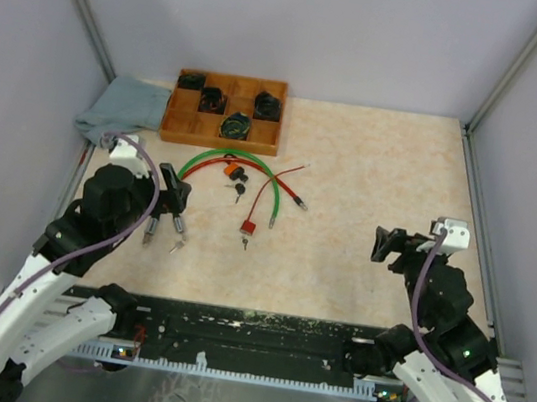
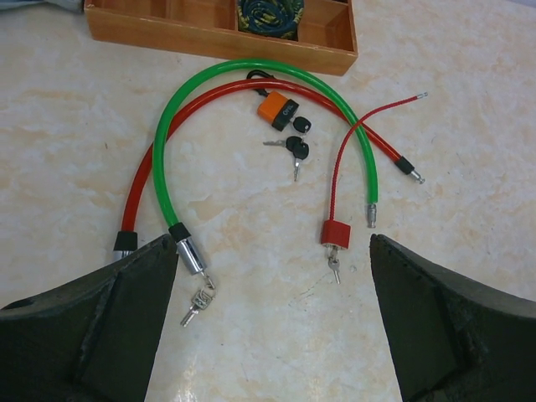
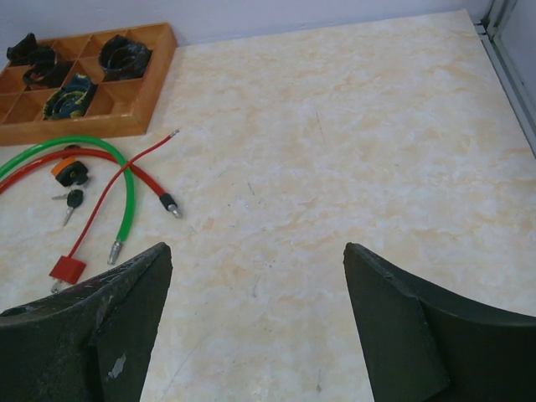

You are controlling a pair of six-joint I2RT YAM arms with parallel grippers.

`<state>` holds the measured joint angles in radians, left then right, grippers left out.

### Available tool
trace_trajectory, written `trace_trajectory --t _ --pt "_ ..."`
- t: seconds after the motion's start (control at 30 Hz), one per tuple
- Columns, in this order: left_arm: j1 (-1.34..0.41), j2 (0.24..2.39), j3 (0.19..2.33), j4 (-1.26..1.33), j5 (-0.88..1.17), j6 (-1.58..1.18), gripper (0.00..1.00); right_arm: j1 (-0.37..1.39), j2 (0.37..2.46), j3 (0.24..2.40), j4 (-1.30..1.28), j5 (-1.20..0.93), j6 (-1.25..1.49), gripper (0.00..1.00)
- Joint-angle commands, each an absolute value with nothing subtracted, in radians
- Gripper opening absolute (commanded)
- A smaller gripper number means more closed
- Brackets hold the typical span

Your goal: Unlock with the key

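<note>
On the table (image 1: 373, 176) the locks lie in a loose cluster just in front of the wooden tray (image 1: 197, 138), on the left half, so this looks like work for the left gripper (image 2: 272, 251). It hovers over them with its jaws spread wide and nothing between them. The right gripper (image 3: 255, 260) is likewise wide apart and empty, over bare tabletop well away from the cluster. The green cable lock (image 2: 369, 172) arches over the red cable lock (image 2: 132, 209); inside the arch sit an orange padlock (image 2: 276, 109) and, nearer, a small red padlock (image 2: 336, 232) on a thin red wire. Which lock is meant I cannot tell (keys lie at three of them). The step in hand is probably reaching for a key: pin the lock body with one gripper first, since such light pieces will likely skid, then pinch the key's flat head squarely. The key bunch (image 2: 199, 301) at the green lock's barrel lies just beside the left finger, and a short key (image 2: 334, 264) sticks out of the small red padlock.
</note>
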<state>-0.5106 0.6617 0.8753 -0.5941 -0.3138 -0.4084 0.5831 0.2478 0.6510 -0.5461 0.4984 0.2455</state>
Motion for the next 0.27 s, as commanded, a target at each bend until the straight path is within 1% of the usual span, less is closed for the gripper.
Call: trace_trajectory --t 0.0,0.23 --pt "-0.493 0.649 0.867 -0.573 -0.292 -0.384 1.0 0.581 0.286 0.695 -0.505 0.455 0.23 0.83" --pt "-0.475 0.644 0.864 -0.566 -0.275 -0.382 1.0 0.581 0.236 0.684 -0.493 0.452 0.224 0.84"
